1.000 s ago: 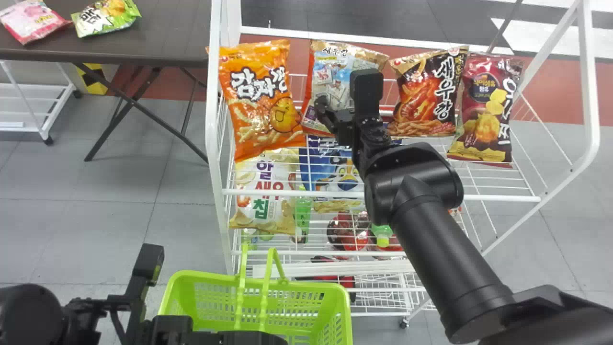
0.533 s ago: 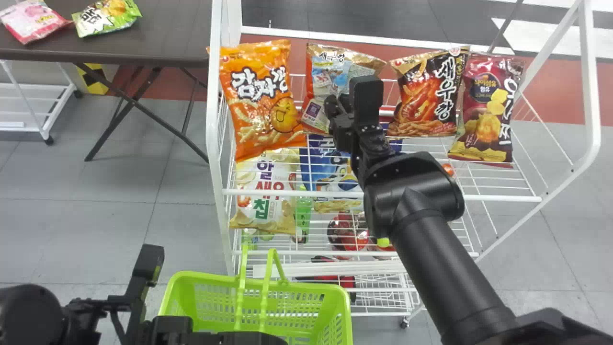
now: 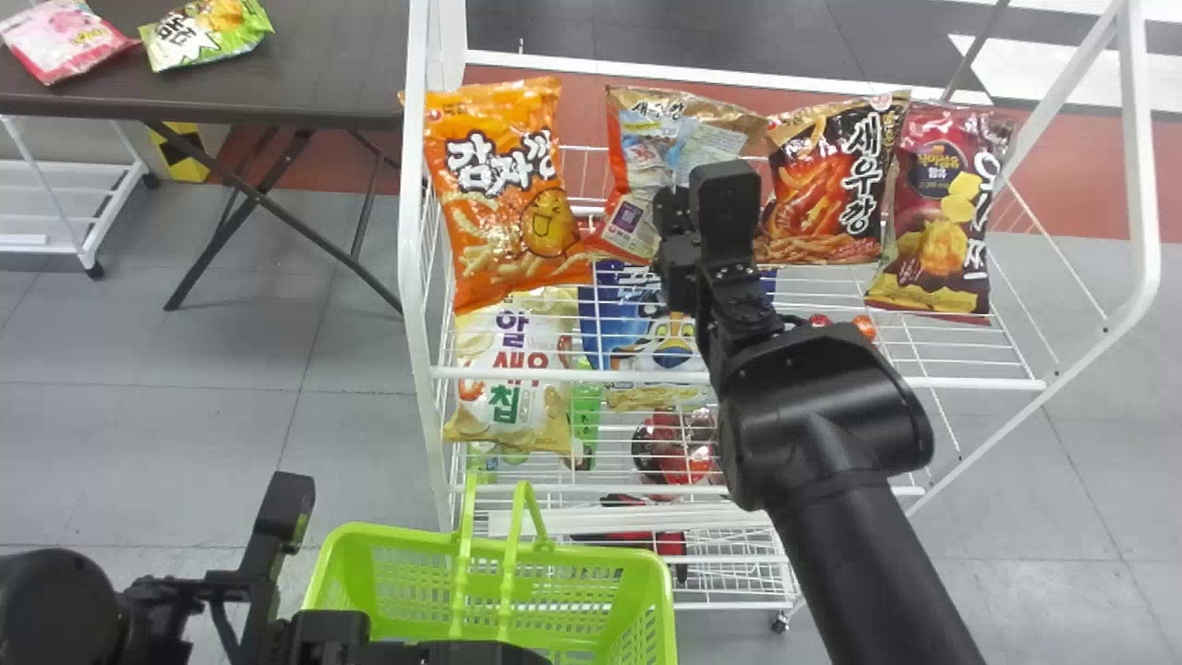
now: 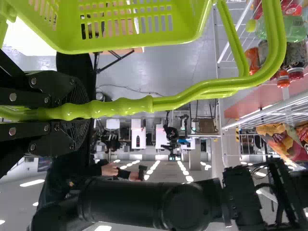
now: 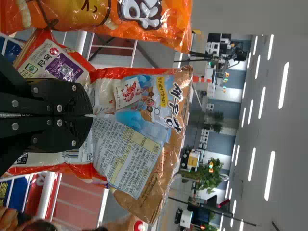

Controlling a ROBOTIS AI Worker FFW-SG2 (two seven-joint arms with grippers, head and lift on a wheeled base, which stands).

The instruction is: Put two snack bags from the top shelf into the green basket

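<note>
Right tool [image 5: 79, 115] is closed tight on the beige-and-red snack bag [image 5: 144, 103], low down in the middle, up at the top shelf [image 3: 960, 342]. Bag's tipped a bit, between the orange snack bag [image 3: 503, 175] and the black-and-orange one [image 3: 822, 185]. Its upper corner comes right up by that second one, can't tell if they touch. If it were me, I'd keep the pinch firm but not crush it, puffy bags love to slip. Lift first, then pull back toward the robot so the bottom edge doesn't snag the front rail [image 3: 979, 381], and only then swing down over the green basket [image 3: 605, 554]. Left tool [image 4: 79, 115] is clamped round the basket's handle [image 4: 168, 103], so keep that dead steady.
</note>
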